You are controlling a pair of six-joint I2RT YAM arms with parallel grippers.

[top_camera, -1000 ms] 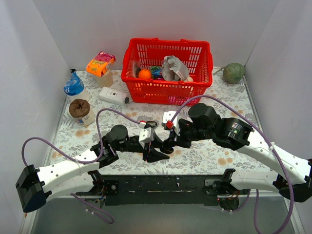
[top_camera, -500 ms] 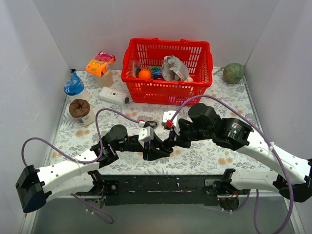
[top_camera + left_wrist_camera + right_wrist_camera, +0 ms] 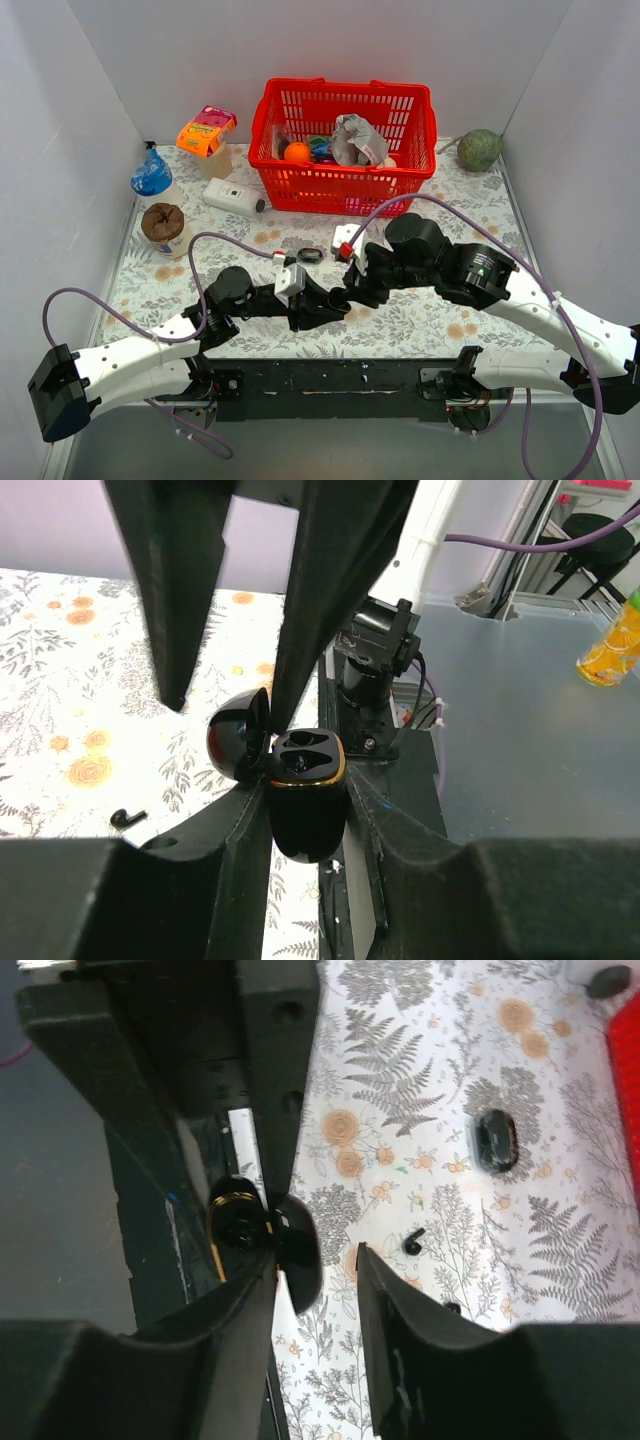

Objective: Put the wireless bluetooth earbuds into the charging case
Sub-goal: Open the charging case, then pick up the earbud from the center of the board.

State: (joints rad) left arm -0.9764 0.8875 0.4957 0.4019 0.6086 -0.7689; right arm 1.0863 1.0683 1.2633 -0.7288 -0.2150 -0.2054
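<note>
My left gripper (image 3: 305, 792) is shut on the charging case (image 3: 305, 770), a glossy black case with a gold rim, held upright with its lid (image 3: 238, 745) swung open to the left. My right gripper (image 3: 315, 1258) is open, its two fingers astride the open lid (image 3: 300, 1245); one fingertip (image 3: 278, 705) touches the hinge. Two tiny black earbuds lie on the floral table; one also shows in the left wrist view (image 3: 128, 817). In the top view both grippers (image 3: 318, 305) (image 3: 345, 298) meet at the near middle and partly hide the case.
A black oval ring-like object (image 3: 309, 255) lies just beyond the grippers, also in the right wrist view (image 3: 494, 1140). A red basket (image 3: 345, 150) stands at the back. A white box with a black cap (image 3: 232, 198), a bottle (image 3: 152, 180) and a cup (image 3: 165, 228) stand at the left.
My left arm has moved only slightly and its gripper holds the case next to the right gripper. The right arm has barely moved.
</note>
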